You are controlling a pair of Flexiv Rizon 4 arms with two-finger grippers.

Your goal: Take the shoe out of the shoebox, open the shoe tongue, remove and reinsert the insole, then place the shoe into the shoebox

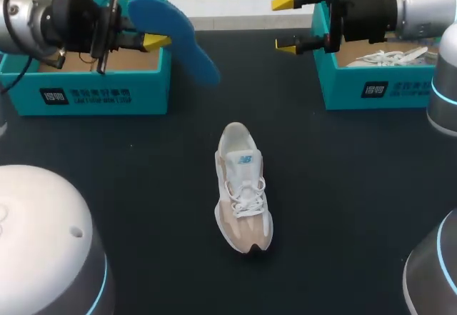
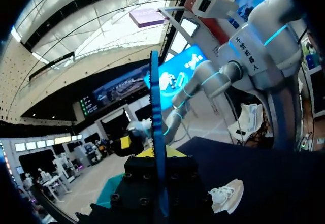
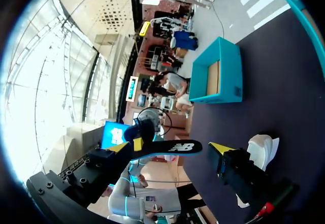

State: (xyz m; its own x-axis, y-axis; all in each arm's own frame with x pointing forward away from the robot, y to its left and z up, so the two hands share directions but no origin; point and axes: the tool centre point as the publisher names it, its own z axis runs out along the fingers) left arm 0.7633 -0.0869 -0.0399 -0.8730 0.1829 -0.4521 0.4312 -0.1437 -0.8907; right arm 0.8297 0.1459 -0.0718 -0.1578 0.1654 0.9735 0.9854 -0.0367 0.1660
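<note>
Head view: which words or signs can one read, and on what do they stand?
Left box: white print, too blurred to read.
Right box: white print, too blurred.
Shoe tongue: small blue logo, no legible words.

Bright blue on one face of the insole (image 1: 175,33); black with a white mark on the other. White and pale beige on the shoe (image 1: 243,193), white laces, small blue logo on the tongue. Teal outside, cardboard brown inside for the left shoebox (image 1: 150,93) and right shoebox (image 1: 343,86), each with a dark label printed white. Yellow tips on the black left hand (image 1: 151,36) and right hand (image 1: 285,23). Black for the table (image 1: 143,158).
</note>
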